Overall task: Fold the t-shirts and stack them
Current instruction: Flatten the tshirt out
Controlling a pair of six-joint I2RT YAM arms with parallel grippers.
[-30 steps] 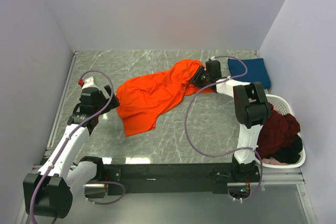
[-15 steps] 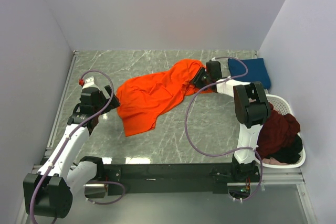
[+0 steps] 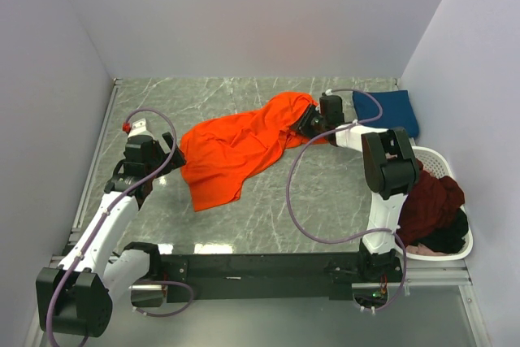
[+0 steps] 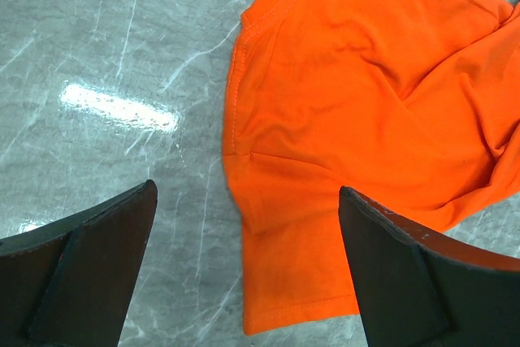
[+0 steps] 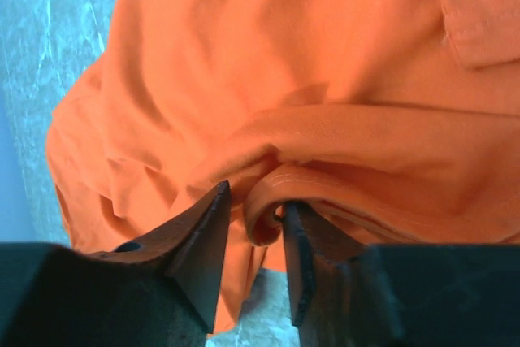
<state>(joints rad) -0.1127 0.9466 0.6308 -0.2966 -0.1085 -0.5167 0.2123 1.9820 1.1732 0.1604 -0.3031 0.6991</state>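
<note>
Orange t-shirt [image 3: 240, 148] lies crumpled on the counter [image 3: 325, 193], long axis running far-right to near-left. My right tool [image 5: 256, 201] is at the far-right end, jaws narrow, closing around a hem fold. My left tool [image 4: 245, 193] hangs wide and empty over the near-left edge.

Open tabletop [image 3: 268, 217] lies around the orange t-shirt [image 3: 236, 148]; the basket [image 3: 439, 158] and navy t-shirt [image 3: 388, 110] crowd the right side.

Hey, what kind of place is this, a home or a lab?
Probably a robot test cell, not a home: plain pale walls box in a marble-patterned table, left arm and right arm are bolted at its near edge, and a white basket holds dark clothes.
</note>
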